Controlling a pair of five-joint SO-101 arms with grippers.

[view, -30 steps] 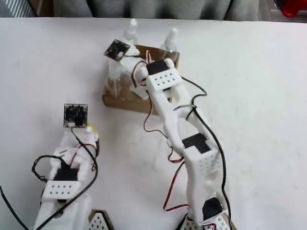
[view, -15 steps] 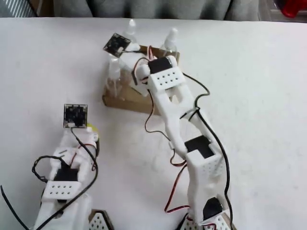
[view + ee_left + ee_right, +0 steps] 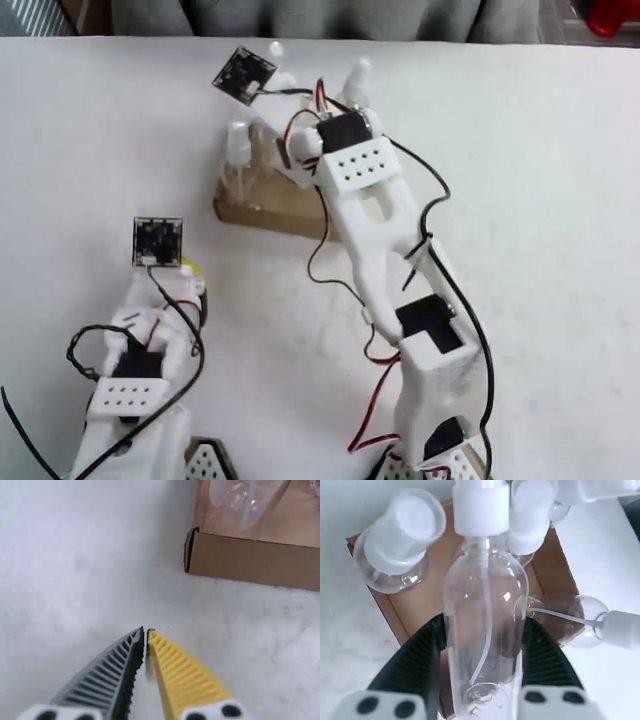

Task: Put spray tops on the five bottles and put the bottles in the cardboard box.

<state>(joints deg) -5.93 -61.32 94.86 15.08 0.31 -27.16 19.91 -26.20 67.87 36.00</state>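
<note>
While the right gripper (image 3: 482,625) clamps a clear bottle (image 3: 485,580) over the cardboard box (image 3: 262,211), upper centre of the high view, the left gripper (image 3: 146,632) sits lower left; its jaws meet.

Brown cardboard box (image 3: 262,207), upper centre, high view. Clear upright bottles (image 3: 390,572) inside, white spray tops (image 3: 412,520) on; tipped bottle (image 3: 560,615) at edge; gripped bottle (image 3: 485,625) above.
</note>
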